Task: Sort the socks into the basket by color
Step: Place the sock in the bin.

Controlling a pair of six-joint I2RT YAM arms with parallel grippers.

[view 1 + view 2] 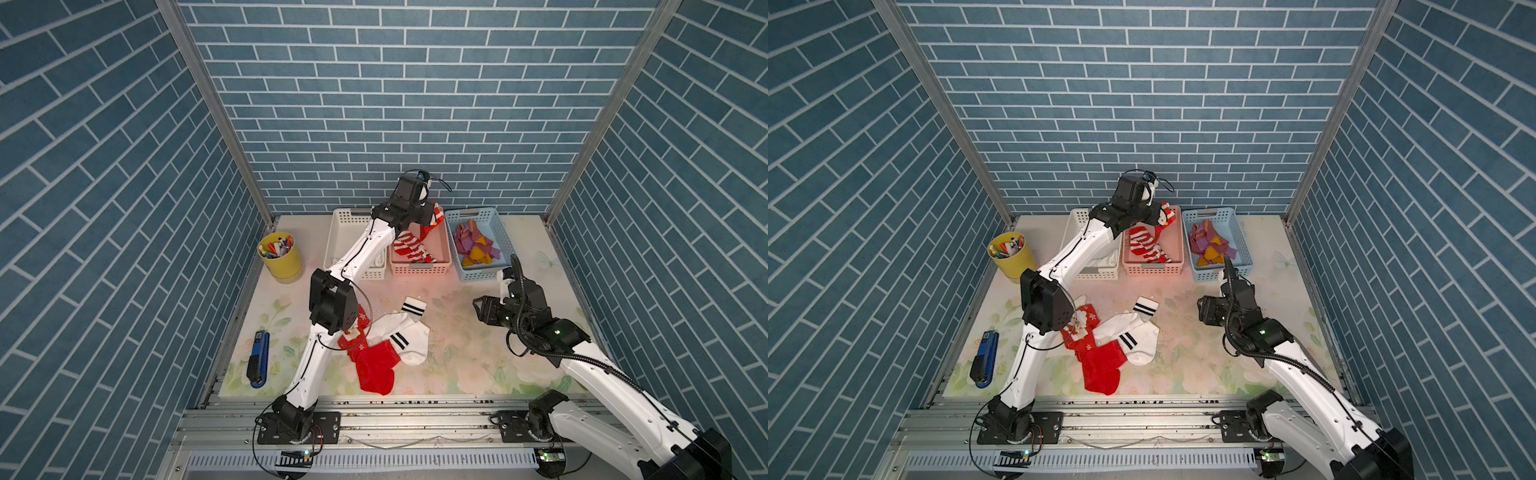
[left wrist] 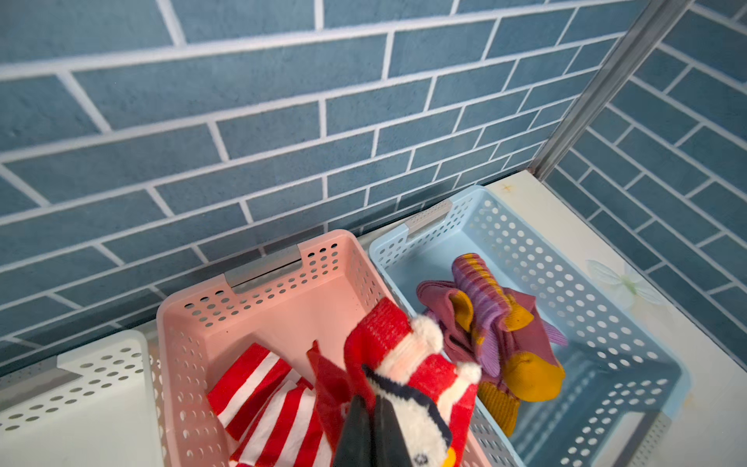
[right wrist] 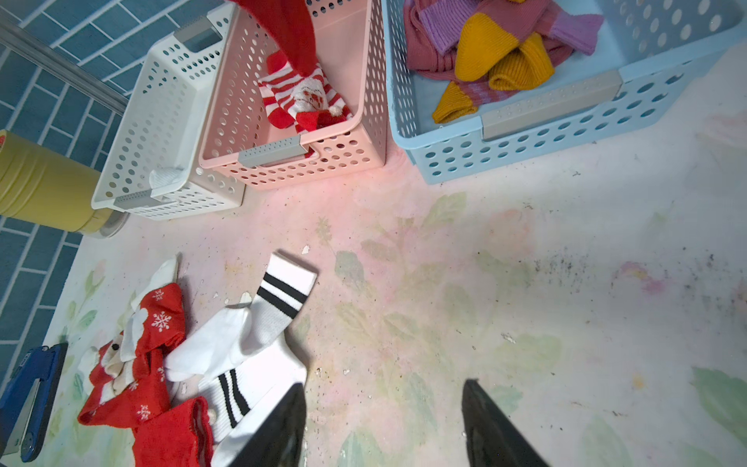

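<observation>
Blue brick walls (image 1: 374,83); socks (image 1: 409,332) on floral tabletop (image 1: 457,353)

White arm links (image 1: 361,249), black joint housings (image 1: 332,303), ribbed black conduit (image 1: 598,364), green status lights (image 1: 557,331), screwed black base plates (image 1: 328,426)

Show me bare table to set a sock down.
Widest bare patch: floral tabletop between the white black-banded socks, light blue perforated basket and open right gripper. Smaller one between yellow tin and blue stapler. Crowded: red snowflake socks overlapping the white ones.
</observation>
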